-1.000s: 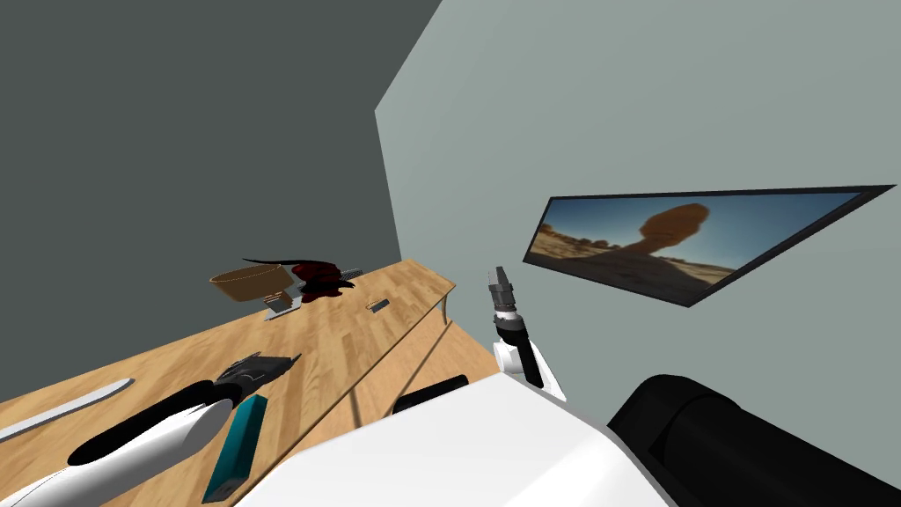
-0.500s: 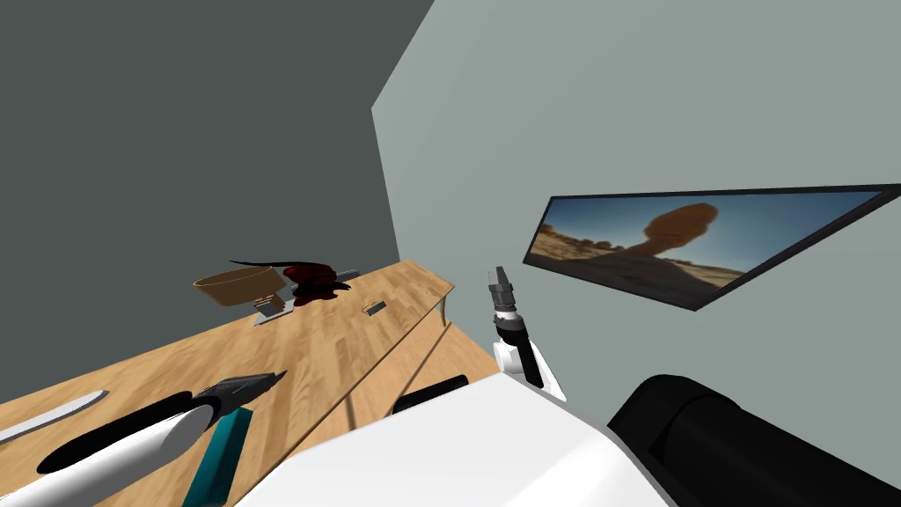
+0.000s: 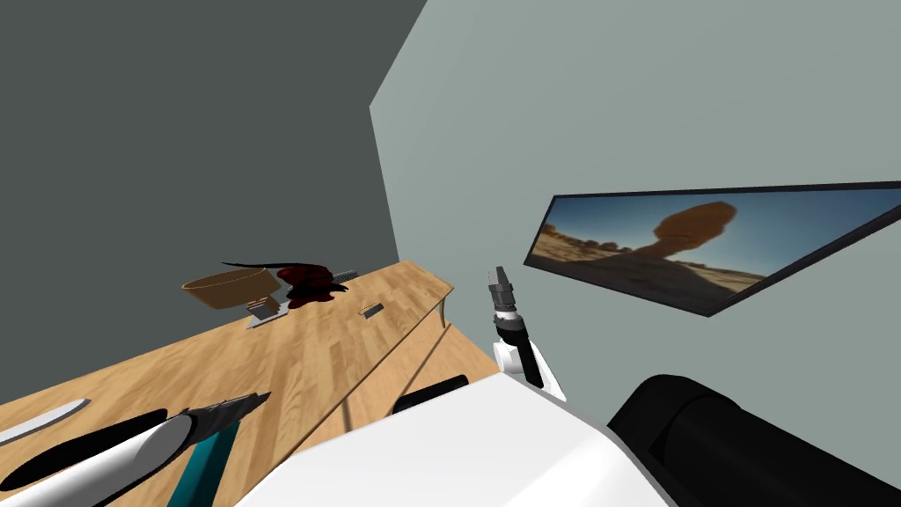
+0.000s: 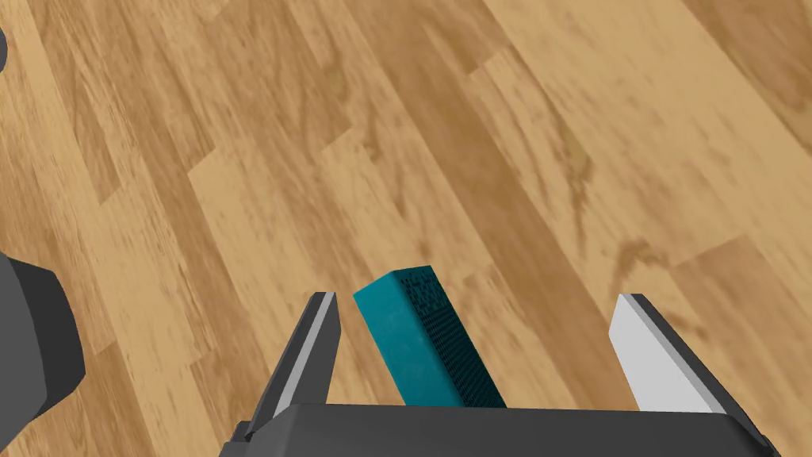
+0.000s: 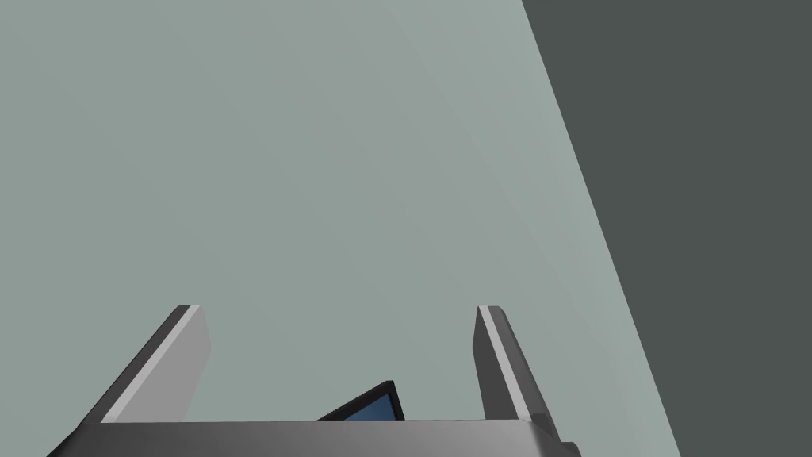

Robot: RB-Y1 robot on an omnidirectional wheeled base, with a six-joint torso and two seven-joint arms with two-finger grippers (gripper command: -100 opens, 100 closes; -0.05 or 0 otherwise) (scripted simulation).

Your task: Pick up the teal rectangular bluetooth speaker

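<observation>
The left tool (image 4: 476,298) hung low over the table (image 4: 492,119) with its two fingers spread wide. Between them lay the teal speaker (image 4: 412,341), flat on the wood. It sat nearer one finger than the other and touched neither. One end of the speaker showed ahead of the tool's dark body, and the rest ran back beneath it. Its long body was angled slightly against the line of the fingers. A darker meshed face showed along one long side of the speaker.

Farther along the table from the speaker, well apart from it, stood a brown bowl (image 3: 230,288). A dark red thing (image 3: 308,280) lay just beside the bowl and a small grey flat piece (image 3: 264,310) lay in front of it. A small dark item (image 3: 371,310) lay alone on the boards, also far from the speaker. A pale flat strip (image 3: 44,421) lay on the table to the speaker's left.

The right tool (image 5: 339,309) was raised off to the speaker's right, past the table's edge. Its fingers were parted and held nothing.
</observation>
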